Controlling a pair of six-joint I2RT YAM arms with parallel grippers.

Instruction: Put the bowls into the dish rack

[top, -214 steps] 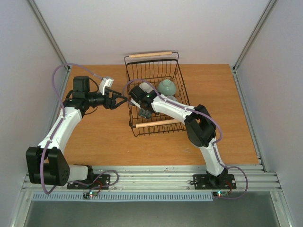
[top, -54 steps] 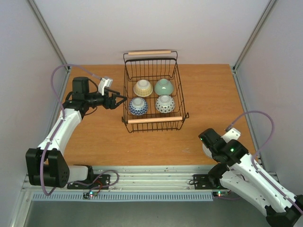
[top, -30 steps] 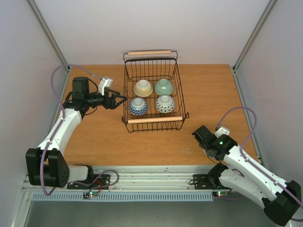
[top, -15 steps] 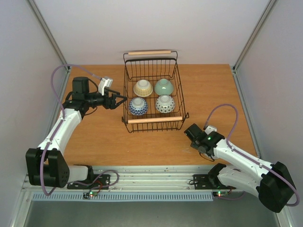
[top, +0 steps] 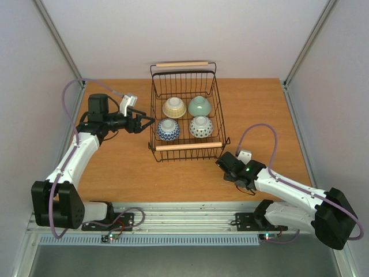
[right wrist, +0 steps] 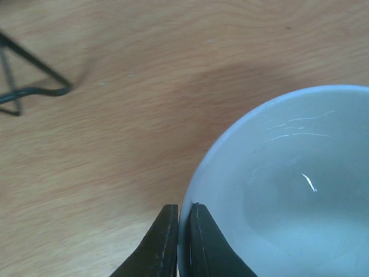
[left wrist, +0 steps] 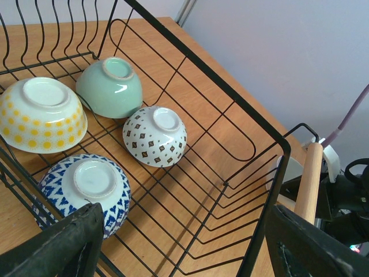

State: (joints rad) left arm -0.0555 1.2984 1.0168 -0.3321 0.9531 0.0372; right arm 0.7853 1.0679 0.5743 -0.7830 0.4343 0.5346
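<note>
The right gripper [right wrist: 183,209] is pinched shut on the rim of the plain whitish round ceramic bowl [right wrist: 288,190], which sits on the table just off the near right corner of the black wire dish rack with wooden rod handles [top: 187,146]. The left gripper [top: 147,122] hangs wide open and empty just left of the rack. The bowl should go straight up above the rack's wall, then down clear of the four upturned bowls [left wrist: 154,135] inside.

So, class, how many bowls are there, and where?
5. Four upside down in the dish rack: cream bowl far-left, green bowl far-right, blue bowl near-left, dotted bowl near-right. The whitish bowl is outside it, rim between the jaws of the right gripper.
</note>
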